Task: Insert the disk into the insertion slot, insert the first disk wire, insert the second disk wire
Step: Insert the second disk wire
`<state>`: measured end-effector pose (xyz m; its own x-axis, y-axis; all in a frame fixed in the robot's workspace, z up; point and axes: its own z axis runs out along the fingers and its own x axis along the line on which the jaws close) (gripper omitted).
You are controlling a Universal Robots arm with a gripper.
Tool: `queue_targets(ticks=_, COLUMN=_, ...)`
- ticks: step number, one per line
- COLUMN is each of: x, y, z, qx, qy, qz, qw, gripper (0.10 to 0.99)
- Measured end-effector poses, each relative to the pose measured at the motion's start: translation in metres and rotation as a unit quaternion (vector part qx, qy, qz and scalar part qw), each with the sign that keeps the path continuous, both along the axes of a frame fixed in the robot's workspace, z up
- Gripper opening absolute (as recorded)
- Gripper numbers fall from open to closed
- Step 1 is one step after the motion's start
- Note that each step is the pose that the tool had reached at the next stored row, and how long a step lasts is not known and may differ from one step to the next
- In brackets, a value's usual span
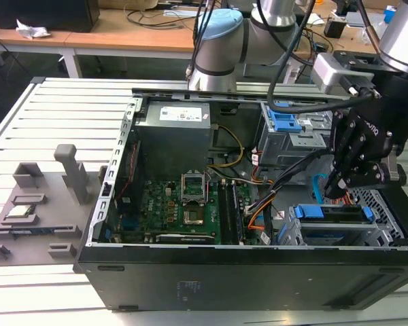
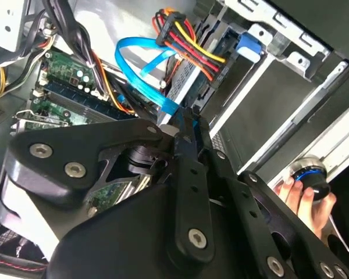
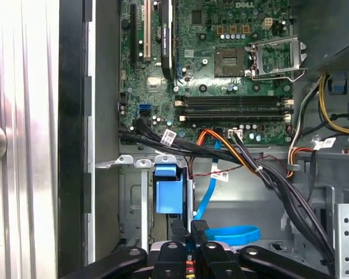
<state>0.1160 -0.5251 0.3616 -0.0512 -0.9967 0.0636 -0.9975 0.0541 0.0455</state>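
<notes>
The disk (image 1: 333, 212), in its bright blue carrier, sits inside the insertion slot (image 1: 294, 234), the silver cage at the case's front on the exterior view's right. My gripper (image 1: 334, 190) hangs just above the disk's rear edge. In both wrist views its fingers (image 2: 189, 133) are pinched together on the end of a flat blue disk wire (image 2: 141, 55), which loops back toward the board. A black connector with red, yellow and orange wires (image 2: 180, 32) lies against the disk's end (image 2: 185, 78); whether it is seated I cannot tell. The blue wire (image 3: 235, 235) curls beside the gripper (image 3: 192, 225).
A second grey cage with a blue tab (image 1: 283, 121) stands behind the gripper. Black and orange cable bundles (image 3: 232, 157) cross between motherboard (image 3: 221, 64) and cage. A person's hand (image 2: 305, 195) holds a round knob outside the case. Grey fixtures (image 1: 34, 197) sit on the table.
</notes>
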Motion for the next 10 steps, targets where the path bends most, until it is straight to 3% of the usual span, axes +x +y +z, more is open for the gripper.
queue_targets(ticks=10, x=0.0080, y=-0.0053, z=-0.0125, qx=-0.0010, qy=0.0007, qz=0.001, qw=1.0000, gripper=0.161)
